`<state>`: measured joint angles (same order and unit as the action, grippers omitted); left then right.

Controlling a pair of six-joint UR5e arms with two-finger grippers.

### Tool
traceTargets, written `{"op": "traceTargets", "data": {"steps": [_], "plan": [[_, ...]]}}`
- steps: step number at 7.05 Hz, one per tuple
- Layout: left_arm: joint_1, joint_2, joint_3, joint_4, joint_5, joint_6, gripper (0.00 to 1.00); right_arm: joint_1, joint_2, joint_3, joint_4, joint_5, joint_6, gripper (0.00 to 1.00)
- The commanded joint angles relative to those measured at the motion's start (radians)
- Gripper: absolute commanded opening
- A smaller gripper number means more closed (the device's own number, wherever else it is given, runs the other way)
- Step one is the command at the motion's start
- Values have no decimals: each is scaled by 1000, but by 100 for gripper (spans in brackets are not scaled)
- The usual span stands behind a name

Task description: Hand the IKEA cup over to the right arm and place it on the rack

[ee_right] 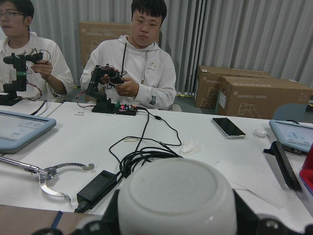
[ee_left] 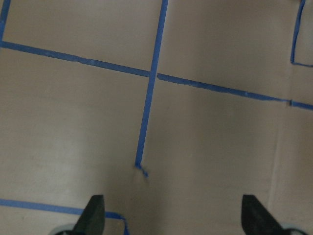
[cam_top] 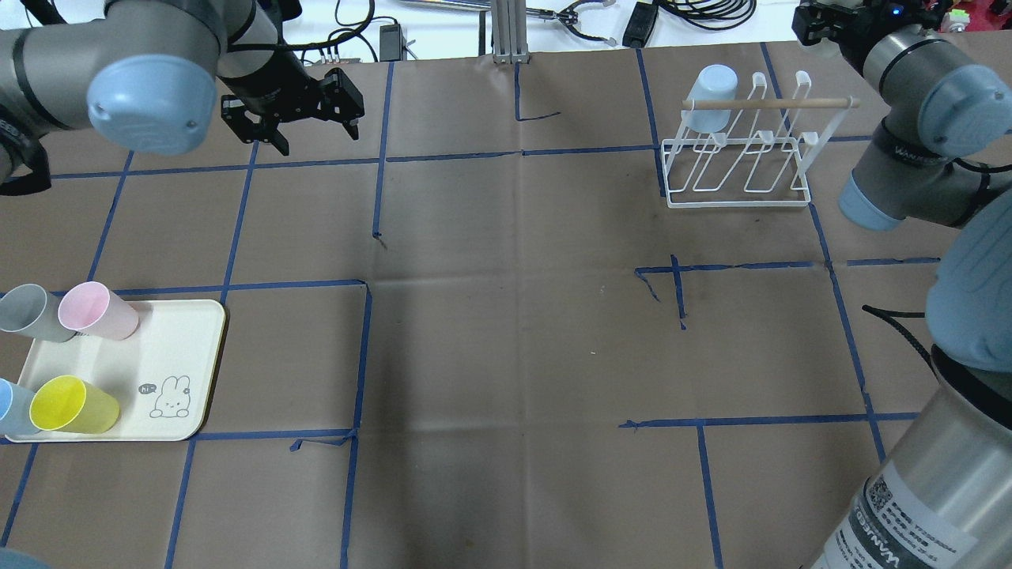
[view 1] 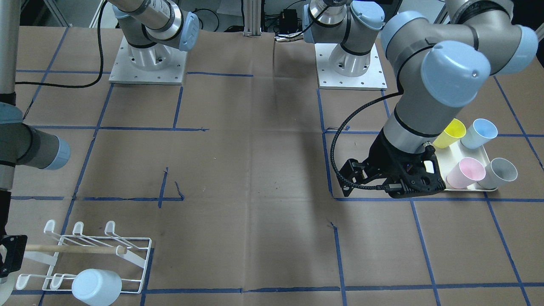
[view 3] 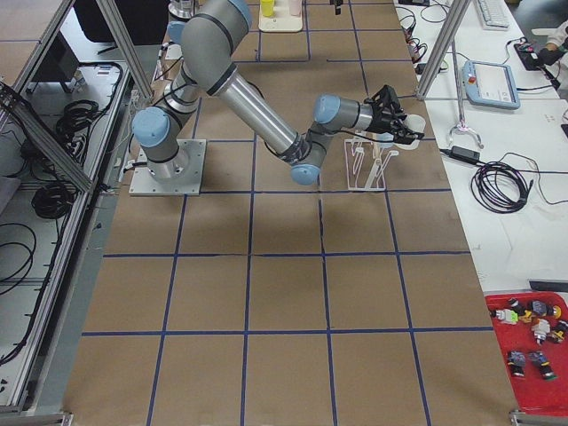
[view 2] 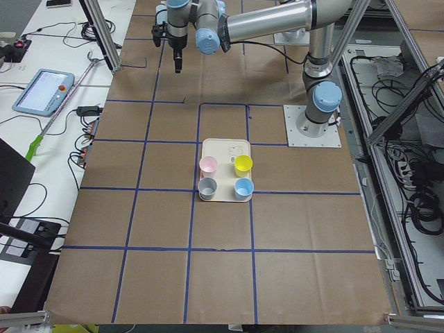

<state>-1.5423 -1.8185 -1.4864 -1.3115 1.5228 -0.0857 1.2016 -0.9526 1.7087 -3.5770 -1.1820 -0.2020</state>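
- The hand-over looks done: the right gripper point(ee_right: 177, 218) is clamped on the IKEA cup point(ee_right: 176, 193), fingers pressed to either side of it and its base turned toward the wrist camera.
- That gripper hangs just off the end of the rack point(cam_top: 735, 204), out toward the operators' side. The step in hand is the placing.
- The left gripper point(ee_left: 174, 215) is spread apart with nothing between its fingers. It hovers over bare tabletop point(cam_top: 514, 332), well apart from the rack.
- Next, I'd judge, the cup has to be brought over a free prong mouth first and slid down onto it.
- In the way: a pale cup point(cam_top: 710, 95) sits upside down on the prong at the rack's end nearest the table's middle. The wooden dowel point(cam_top: 775, 103) also runs across above the prongs.
- Elsewhere, the cream tray point(cam_top: 118, 356) carries a grey cup point(cam_top: 28, 312), a pink cup point(cam_top: 95, 310), a blue cup point(cam_top: 9, 407) and a yellow cup point(cam_top: 71, 405).
- Two operators point(ee_right: 142, 63) sit beyond the table edge.
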Motion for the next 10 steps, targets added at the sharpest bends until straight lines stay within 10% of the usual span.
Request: {"op": "traceTargets", "data": {"steps": [1,8,9,10], "plan": [[-1,71,70,-202,50,104,98,-5,35,-11,-6,2,-2,14],[-1,234,-136,-183,39,122,99,4,55,60,-72,2,10,15],[-1,237,-126,-181,40,118,99,4,55,61,-72,4,4,27],[-1,242,-127,-183,40,115,99,4,46,58,-86,4,-5,77]]}}
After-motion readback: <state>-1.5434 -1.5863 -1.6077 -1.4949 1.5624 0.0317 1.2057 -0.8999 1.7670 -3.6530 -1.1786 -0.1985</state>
